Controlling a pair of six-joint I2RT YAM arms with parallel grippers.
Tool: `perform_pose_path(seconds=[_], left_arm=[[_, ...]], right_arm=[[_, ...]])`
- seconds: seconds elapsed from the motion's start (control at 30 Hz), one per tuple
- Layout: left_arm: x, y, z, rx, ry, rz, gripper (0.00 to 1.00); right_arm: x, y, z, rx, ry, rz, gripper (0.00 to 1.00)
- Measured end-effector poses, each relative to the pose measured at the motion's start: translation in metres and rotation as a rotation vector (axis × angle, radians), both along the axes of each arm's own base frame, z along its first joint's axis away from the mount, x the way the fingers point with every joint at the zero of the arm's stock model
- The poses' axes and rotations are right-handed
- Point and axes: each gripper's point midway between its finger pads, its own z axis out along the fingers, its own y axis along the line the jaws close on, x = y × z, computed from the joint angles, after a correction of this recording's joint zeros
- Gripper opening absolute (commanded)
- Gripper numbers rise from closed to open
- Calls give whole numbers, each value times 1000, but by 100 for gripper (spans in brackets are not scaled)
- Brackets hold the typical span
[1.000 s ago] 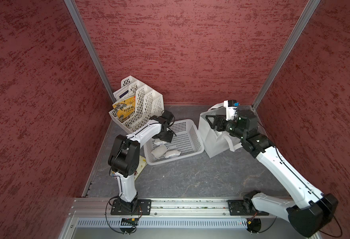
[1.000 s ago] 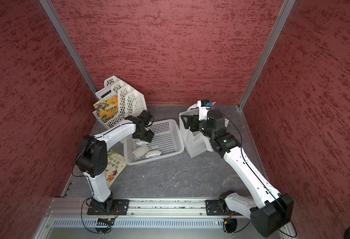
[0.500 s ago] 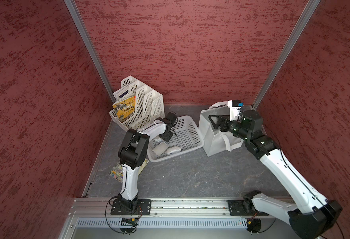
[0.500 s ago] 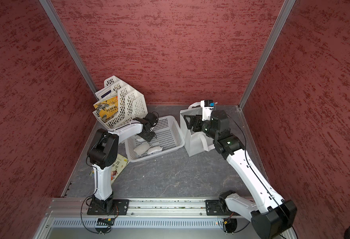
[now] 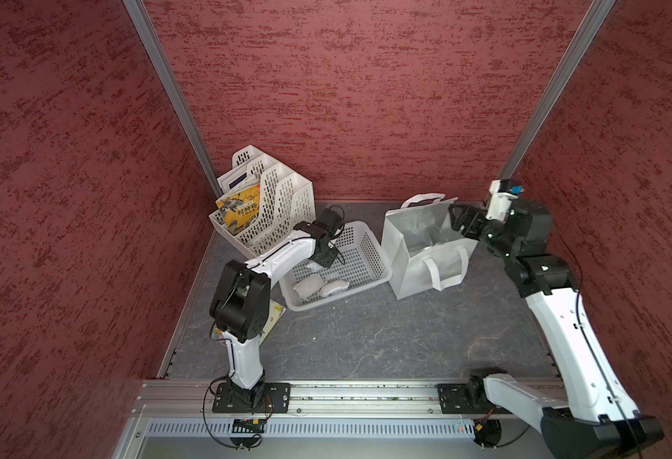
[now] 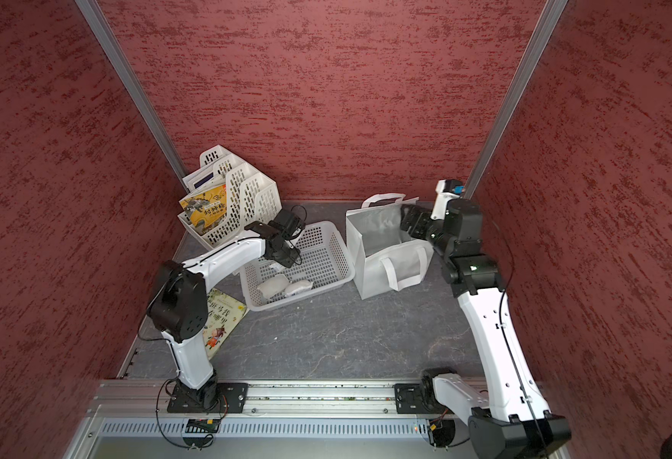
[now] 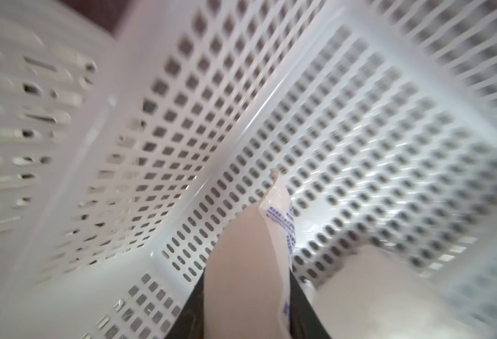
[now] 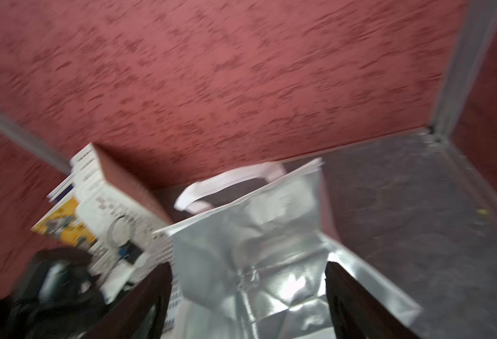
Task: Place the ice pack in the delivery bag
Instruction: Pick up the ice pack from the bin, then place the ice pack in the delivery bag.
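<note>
Finds left hand [image 5: 323,260] narrowed since a second ago around edge of ice pack [image 7: 279,217] down in the basket [image 5: 372,254], firm pinch impossible to tell, right hand [image 8: 247,267] spread wide over delivery bag [image 5: 425,262].

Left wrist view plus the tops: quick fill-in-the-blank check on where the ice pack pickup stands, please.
1. The left hand is down inside the white perforated ___.
2. The ice pack edge between its fingers carries ___ print.
3. The delivery bag stands upright, showing ___ foil lining.
4. At the bag's mouth, fingers wide apart, the right hand grips ___.
Missing: basket; blue; silver; nothing.
</note>
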Motion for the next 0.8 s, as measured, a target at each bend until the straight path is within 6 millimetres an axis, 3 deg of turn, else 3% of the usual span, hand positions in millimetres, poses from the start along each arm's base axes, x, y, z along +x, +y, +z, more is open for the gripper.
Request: perform_pose_path(seconds=[0.07, 0.13, 0.23, 0.33, 0.43, 0.53, 0.67, 0.8], left_arm=[[-4, -31, 53, -156, -85, -56, 23], [-16, -65, 103, -304, -167, -132, 23], [-43, -125, 163, -490, -245, -289, 23], [-70, -187, 198, -613, -274, -450, 23], [-86, -236, 208, -680, -273, -566, 23], [-81, -271, 197, -678, -272, -613, 23], [-47, -293, 169, -611, -306, -587, 24], [-20, -300, 132, -532, -312, -549, 30]], right_arm=[[7, -35, 0, -5, 37, -68, 91], [17, -49, -9, -6, 87, -63, 91], [33, -43, -33, 10, 175, 34, 87], [37, -31, -62, 37, 265, 128, 86], [32, -23, -78, 33, 326, 185, 85], [23, -22, -89, -1, 374, 213, 80], [25, -25, -102, -25, 431, 225, 69], [37, -29, -115, -30, 470, 235, 55]])
